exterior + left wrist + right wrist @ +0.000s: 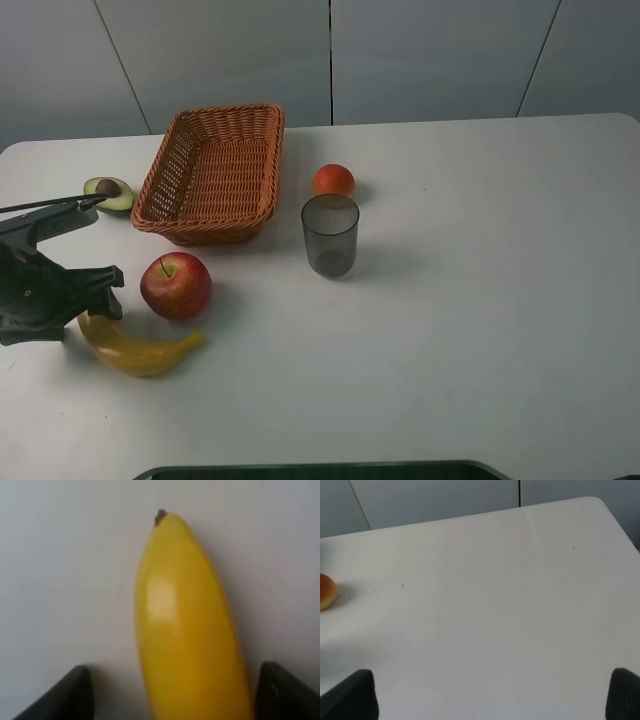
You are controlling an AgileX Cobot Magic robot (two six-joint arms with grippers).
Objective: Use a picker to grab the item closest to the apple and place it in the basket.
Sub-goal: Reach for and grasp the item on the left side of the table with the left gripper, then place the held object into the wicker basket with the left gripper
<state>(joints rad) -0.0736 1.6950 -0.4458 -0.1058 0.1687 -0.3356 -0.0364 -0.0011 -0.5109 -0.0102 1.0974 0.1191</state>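
Observation:
A red apple stands on the white table, in front of the wicker basket. A yellow banana lies just in front of the apple, to its left, almost touching it. My left gripper hangs over the banana's left end. In the left wrist view the banana runs between the two black fingertips, which stand wide apart, so the left gripper is open. My right gripper is open over bare table and does not show in the exterior high view.
Half an avocado lies left of the basket, with a thin black rod reaching toward it. An orange and a grey translucent cup stand right of the basket.

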